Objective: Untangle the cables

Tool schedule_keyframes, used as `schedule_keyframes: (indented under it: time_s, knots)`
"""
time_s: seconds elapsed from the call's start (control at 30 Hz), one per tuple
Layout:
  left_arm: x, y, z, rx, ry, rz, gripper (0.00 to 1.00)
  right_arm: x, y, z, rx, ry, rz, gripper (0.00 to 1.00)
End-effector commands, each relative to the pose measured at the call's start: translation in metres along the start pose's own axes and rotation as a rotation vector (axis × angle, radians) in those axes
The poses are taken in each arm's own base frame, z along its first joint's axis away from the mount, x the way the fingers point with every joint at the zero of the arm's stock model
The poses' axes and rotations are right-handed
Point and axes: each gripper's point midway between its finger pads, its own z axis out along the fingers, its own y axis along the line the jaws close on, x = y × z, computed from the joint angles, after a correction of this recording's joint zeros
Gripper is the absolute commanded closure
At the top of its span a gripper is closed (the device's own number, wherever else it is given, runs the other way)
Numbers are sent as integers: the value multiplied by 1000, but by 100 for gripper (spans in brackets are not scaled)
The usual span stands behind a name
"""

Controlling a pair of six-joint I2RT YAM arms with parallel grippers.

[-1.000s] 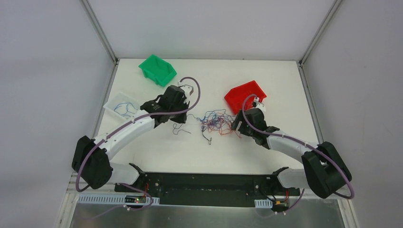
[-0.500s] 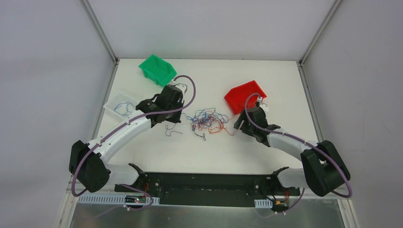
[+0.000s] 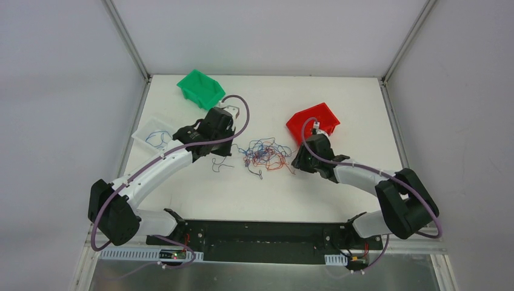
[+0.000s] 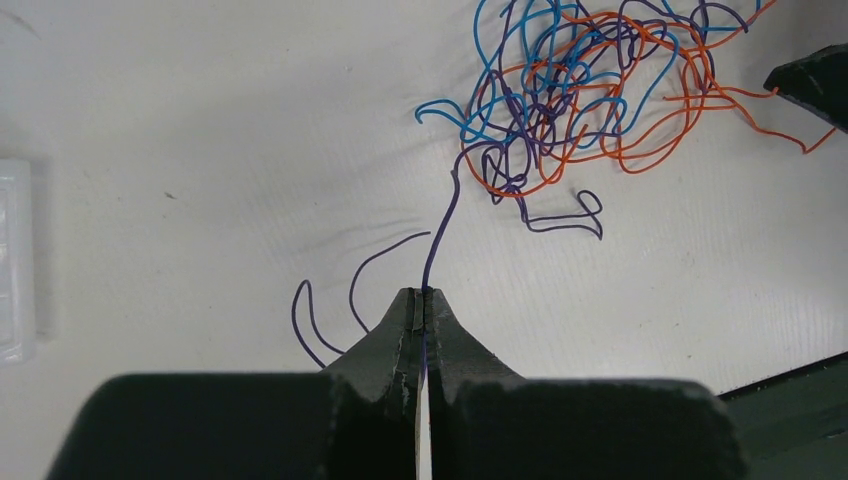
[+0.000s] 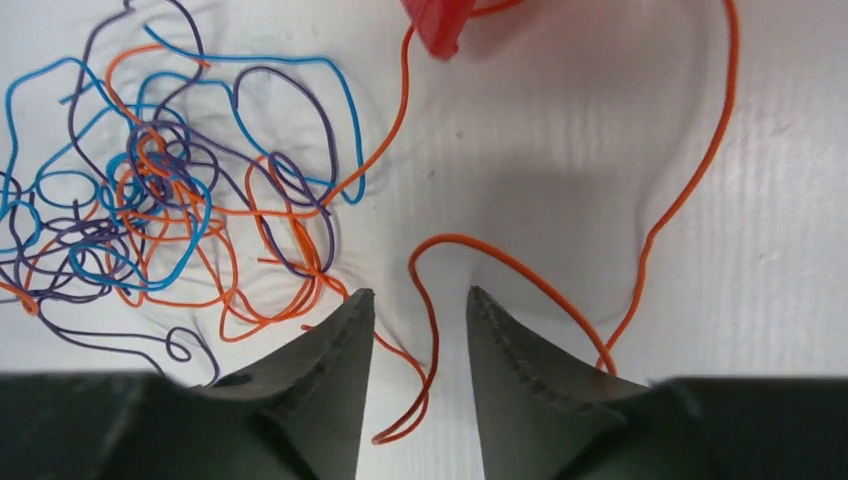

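The tangle of cables (image 3: 265, 154) lies on the white table (image 3: 363, 103) between the arms. The left gripper (image 4: 421, 300) has its jaws closed on one purple wire (image 4: 445, 215) running into the knot, while the right gripper (image 5: 418, 310) is open and empty, with an orange wire (image 5: 455, 238) passing between its jaws. I would close the right jaws on this orange wire as an anchor, then draw the purple one away slowly, low over the table.

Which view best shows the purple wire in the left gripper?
Left wrist: the left gripper is shut on the purple wire, which runs into the tangle. Top external shows only a faint strand; right wrist, just the tangle.
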Motion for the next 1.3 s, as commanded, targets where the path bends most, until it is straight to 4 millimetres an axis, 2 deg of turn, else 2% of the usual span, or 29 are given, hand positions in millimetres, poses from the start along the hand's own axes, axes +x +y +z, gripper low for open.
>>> schedule_keyframes:
  time_s: [0.0,0.07,0.1,0.27,0.4,0.47,0.6,0.73,0.83,0.93,0.97,1.03,1.1,1.13,1.2,1.27]
  knots:
    - [-15,9,-10,-68,-57,-45,100,-1,-8,-1,81,-2,-37,72]
    - [-19,25,-16,-128,-95,-106,100,-8,-15,-9,112,-57,-24,95]
    - [-20,33,-21,-146,-114,-142,100,-14,-19,-15,122,-97,-13,100]
    - [-22,83,-53,-236,-233,-337,100,-47,-53,-52,216,-351,89,100]
    - [-19,117,-88,-358,-382,-466,100,-67,-101,-94,376,-573,227,100]
    - [-19,130,-106,-407,-453,-508,100,-74,-115,-112,399,-681,290,100]
    - [-22,136,-124,-422,-512,-517,100,-79,-131,-140,388,-829,376,100]
    - [-26,134,-129,-408,-519,-516,100,-79,-138,-155,365,-899,425,100]
    - [-34,116,-121,-305,-496,-475,100,-79,-125,-148,292,-861,377,100]
    - [-45,82,-106,-122,-422,-390,100,-76,-86,-131,123,-750,246,100]
    - [-48,69,-101,-56,-389,-367,100,-75,-72,-127,62,-715,207,93]
    - [-53,49,-96,47,-355,-316,100,-69,-42,-117,-68,-639,121,70]
    - [-56,40,-94,94,-336,-290,100,-61,-18,-109,-174,-558,63,45]
    - [-57,37,-95,111,-333,-276,100,-56,-5,-106,-225,-514,30,38]
    - [-60,35,-97,123,-338,-253,100,-45,22,-101,-330,-404,-42,35]
    - [-60,36,-100,119,-347,-236,100,-38,40,-98,-360,-320,-95,32]
